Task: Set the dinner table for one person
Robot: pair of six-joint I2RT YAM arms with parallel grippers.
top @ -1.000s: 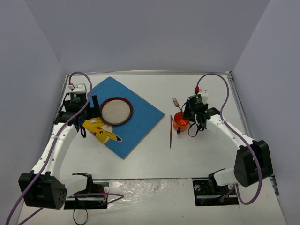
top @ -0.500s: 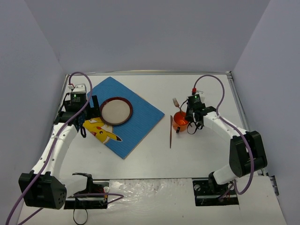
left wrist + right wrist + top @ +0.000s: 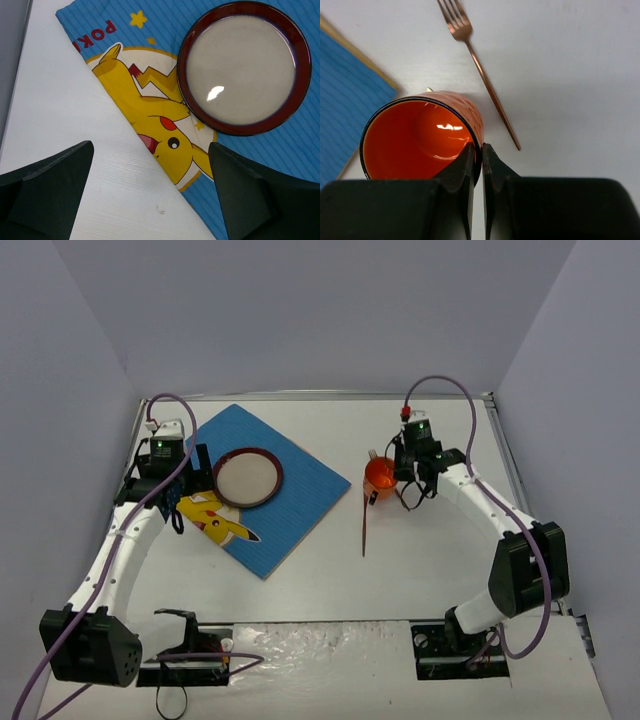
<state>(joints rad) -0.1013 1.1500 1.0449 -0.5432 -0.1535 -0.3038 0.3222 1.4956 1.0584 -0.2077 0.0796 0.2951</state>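
My right gripper (image 3: 477, 149) is shut on the rim of an orange cup (image 3: 420, 140) and holds it above the white dinner table (image 3: 440, 550); the cup (image 3: 381, 477) also shows in the top view. A copper fork (image 3: 479, 75) lies on the table under it. A thin copper utensil (image 3: 364, 523) lies left of the cup. A dark-rimmed plate (image 3: 247, 477) sits on the blue placemat (image 3: 300, 495). My left gripper (image 3: 150, 200) is open and empty over the placemat's left edge (image 3: 150, 130), with the plate (image 3: 244, 67) ahead of it.
Grey walls close in the table on three sides. The arm bases (image 3: 195, 645) stand at the near edge. The placemat lies at an angle on the left half of the table.
My right gripper has lifted the orange cup and carried it up and a little back, away from the near edge. The left arm has not moved.
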